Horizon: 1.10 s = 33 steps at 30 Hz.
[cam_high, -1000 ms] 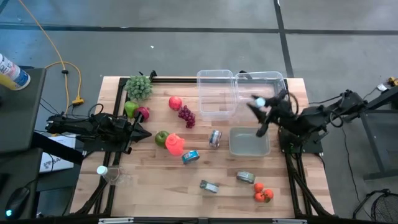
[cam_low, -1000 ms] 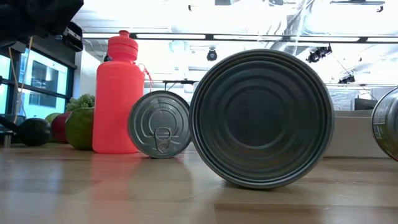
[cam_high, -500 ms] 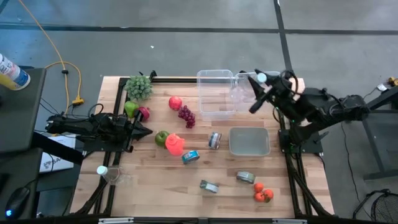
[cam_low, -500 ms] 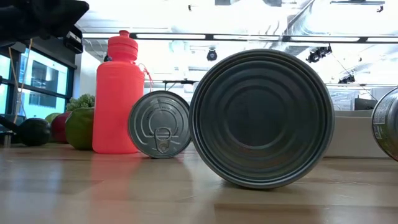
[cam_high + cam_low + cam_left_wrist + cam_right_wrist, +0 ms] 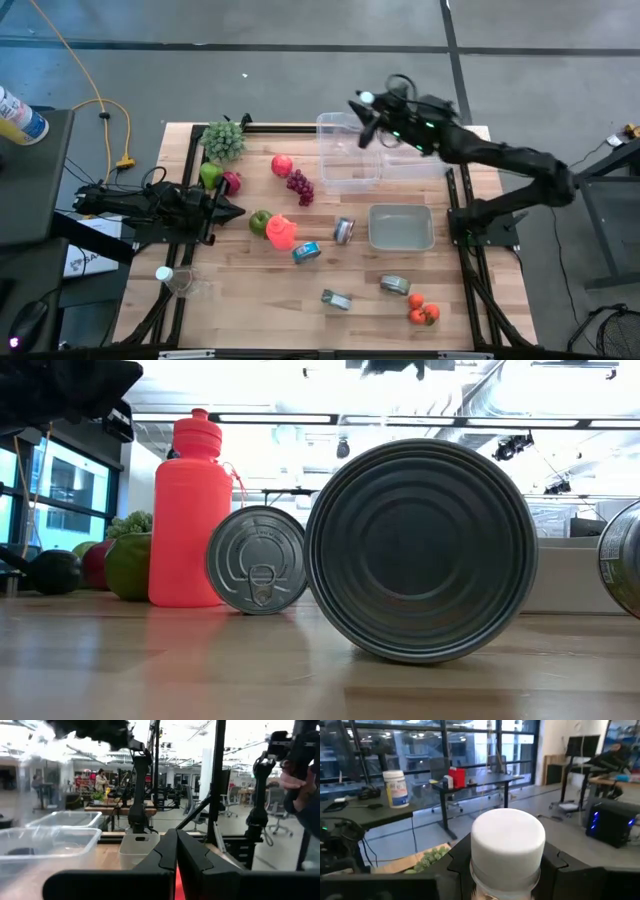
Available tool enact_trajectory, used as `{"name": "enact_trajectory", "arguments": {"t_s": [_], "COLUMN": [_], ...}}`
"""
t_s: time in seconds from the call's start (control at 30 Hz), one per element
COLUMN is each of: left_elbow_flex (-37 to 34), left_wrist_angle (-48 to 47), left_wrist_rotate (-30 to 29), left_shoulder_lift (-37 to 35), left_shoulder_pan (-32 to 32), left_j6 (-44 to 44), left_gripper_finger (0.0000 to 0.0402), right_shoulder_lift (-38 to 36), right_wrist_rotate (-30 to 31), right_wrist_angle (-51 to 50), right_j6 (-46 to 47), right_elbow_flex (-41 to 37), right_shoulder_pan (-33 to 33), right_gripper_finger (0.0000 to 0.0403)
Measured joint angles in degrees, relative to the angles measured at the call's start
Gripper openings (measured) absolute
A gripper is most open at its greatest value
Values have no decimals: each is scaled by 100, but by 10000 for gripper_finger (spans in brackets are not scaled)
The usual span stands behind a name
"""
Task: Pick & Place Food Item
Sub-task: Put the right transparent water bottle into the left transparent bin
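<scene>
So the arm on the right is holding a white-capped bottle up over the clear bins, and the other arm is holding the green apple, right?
Not quite. In the high view the left gripper is shut and empty beside the green apple. The right gripper does hold the white-capped bottle over the clear bins.

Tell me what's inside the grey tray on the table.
From above, the grey tray shows only its bare bottom, nothing inside. The low view sees just its side wall; cans block the rest.
</scene>
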Motion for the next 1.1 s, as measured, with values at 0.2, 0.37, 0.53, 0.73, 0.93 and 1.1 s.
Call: {"name": "enact_trajectory", "arguments": {"t_s": [0.2, 0.37, 0.53, 0.73, 0.93, 1.1], "left_elbow_flex": [0, 0, 0, 0, 0, 0], "left_wrist_angle": [-3, -39, -69, -167, -321, -323], "left_wrist_rotate": [2, 2, 2, -20, -21, -28], "left_shoulder_lift": [0, 0, -1, 0, 0, 0], "left_shoulder_pan": [0, 0, 0, 0, 0, 0], "left_j6": [-28, -30, -36, 133, 142, 137], "left_gripper_finger": [1, 1, 1, 1, 1, 1], "right_shoulder_lift": [890, 1335, 1590, 1737, 1735, 1784], "right_wrist_rotate": [-351, -617, -631, -705, -899, -946], "right_wrist_angle": [445, 501, 331, 202, 200, 180], "right_j6": [222, 361, 352, 366, 386, 359], "right_elbow_flex": [0, 47, 222, 227, 227, 229], "right_shoulder_pan": [-666, -945, -1072, -1112, -1119, -1118], "right_gripper_finger": [118, 123, 124, 128, 129, 129]}}
